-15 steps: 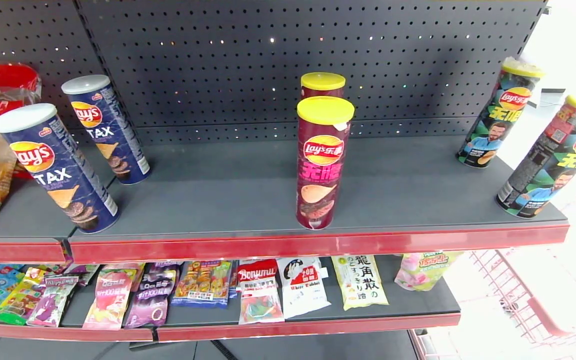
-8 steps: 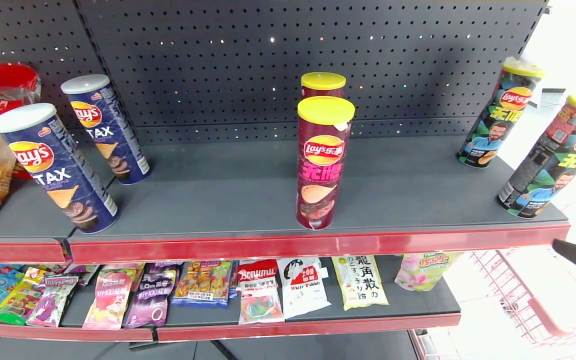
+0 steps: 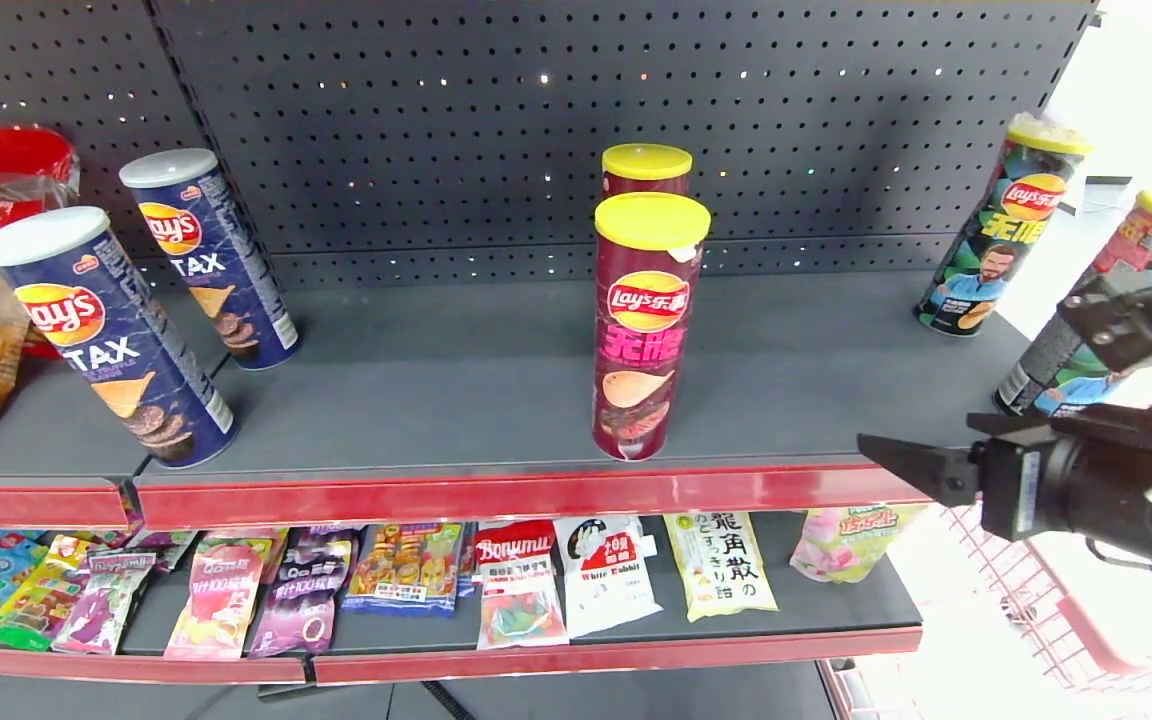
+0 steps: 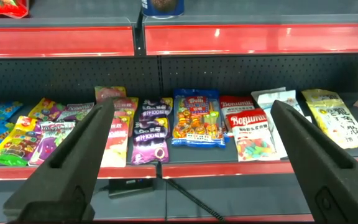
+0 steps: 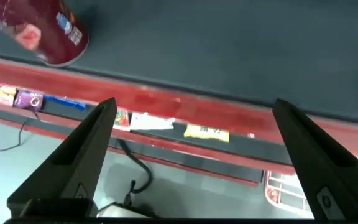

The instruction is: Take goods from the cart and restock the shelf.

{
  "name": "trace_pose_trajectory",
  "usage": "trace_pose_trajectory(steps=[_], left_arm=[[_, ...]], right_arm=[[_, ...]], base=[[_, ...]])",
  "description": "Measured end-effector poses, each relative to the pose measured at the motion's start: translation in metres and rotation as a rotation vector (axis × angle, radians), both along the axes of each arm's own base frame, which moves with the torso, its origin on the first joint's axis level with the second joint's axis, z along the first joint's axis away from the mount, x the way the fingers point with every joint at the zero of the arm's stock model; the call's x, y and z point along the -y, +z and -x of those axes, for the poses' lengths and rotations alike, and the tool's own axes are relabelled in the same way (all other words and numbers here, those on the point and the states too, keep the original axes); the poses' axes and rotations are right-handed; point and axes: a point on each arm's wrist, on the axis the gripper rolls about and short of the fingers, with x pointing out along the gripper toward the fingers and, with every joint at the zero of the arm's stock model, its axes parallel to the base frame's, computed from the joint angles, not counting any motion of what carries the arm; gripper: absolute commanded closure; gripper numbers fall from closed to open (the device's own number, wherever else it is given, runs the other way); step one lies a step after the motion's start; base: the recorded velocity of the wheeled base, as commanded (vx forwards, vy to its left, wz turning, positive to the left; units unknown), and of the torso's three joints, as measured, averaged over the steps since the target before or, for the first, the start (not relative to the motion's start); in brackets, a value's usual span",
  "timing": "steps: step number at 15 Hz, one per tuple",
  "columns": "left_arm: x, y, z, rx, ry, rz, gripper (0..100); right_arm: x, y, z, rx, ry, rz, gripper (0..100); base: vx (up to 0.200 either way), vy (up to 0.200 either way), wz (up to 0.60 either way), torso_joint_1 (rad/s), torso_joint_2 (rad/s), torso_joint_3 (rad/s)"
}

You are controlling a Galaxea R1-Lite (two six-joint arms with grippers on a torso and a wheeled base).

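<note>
Cardboard can (image 3: pixel 648 330): likely light, stiff, slick; grip mid-body. Right gripper (image 5: pixel 191 158) at shelf (image 3: pixel 786 380) lip, left gripper (image 4: pixel 188 155): fingers apart, empty.

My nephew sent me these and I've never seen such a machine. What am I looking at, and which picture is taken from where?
This is a two-armed robot on wheels restocking a shop shelf. The large picture comes from a camera on its head. It shows the upper shelf with chip cans: blue cans on the left, maroon cans in the middle, green cans on the right. Candy bags lie on the shelf below, and a red wire cart stands at the lower right. The black thing on the right is the right arm. The two small pictures come from cameras on the wrists; the dark prongs are each gripper's fingers. The left gripper faces the candy bags; the right gripper is at the upper shelf's red edge, near a maroon can. Both are open and hold nothing.
</note>
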Motion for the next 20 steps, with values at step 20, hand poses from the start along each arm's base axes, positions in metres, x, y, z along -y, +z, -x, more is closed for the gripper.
trace_pose_trajectory(steps=[20], left_arm=[[0.000,0.000,0.000,0.000,0.000,0.000,0]], right_arm=[[-0.084,-0.032,-0.076,0.022,0.044,0.149,0]], base=[[0.000,0.000,0.00,0.000,0.00,0.000]])
